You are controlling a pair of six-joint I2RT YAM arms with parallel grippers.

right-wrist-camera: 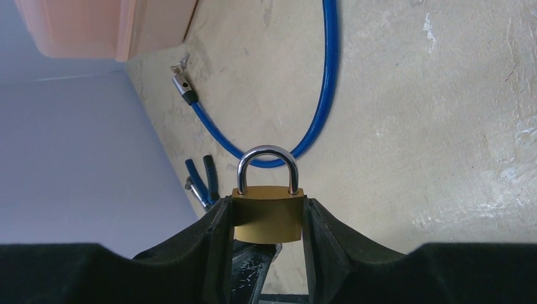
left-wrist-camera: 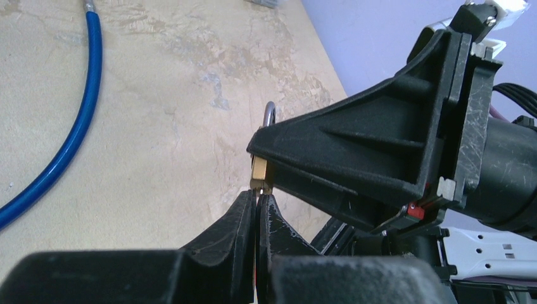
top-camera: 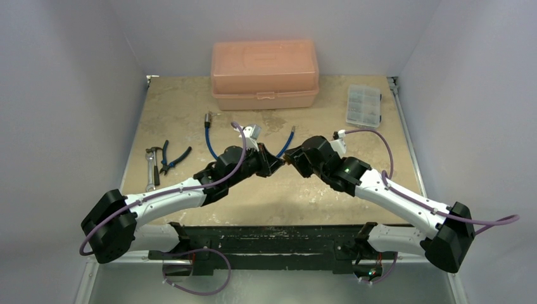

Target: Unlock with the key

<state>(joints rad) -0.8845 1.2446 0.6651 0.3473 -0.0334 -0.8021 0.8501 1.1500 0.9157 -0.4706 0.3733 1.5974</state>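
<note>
1. Presently the padlock is held by its two sides in the right end effector, whose jaws are part-way apart and clamped on the brass body. The shackle points away and is seen seated at both legs, so the lock is judged not yet open.
2. The left end effector is pinched fully shut, with its tips set against the padlock's underside. The key is not plainly seen. It is judged to be nipped between those tips at the keyway.
3. Risk: a thin key could be twisted within the pinch when turned, and the torque lost.
4. Risk: the padlock, gripped only on smooth faces, could be spun or dropped to the surface.
5. Risk: a key turned off-axis could be jammed or bent.
6. Risk: the end effectors are crowded together, so a knock is possible.
</note>
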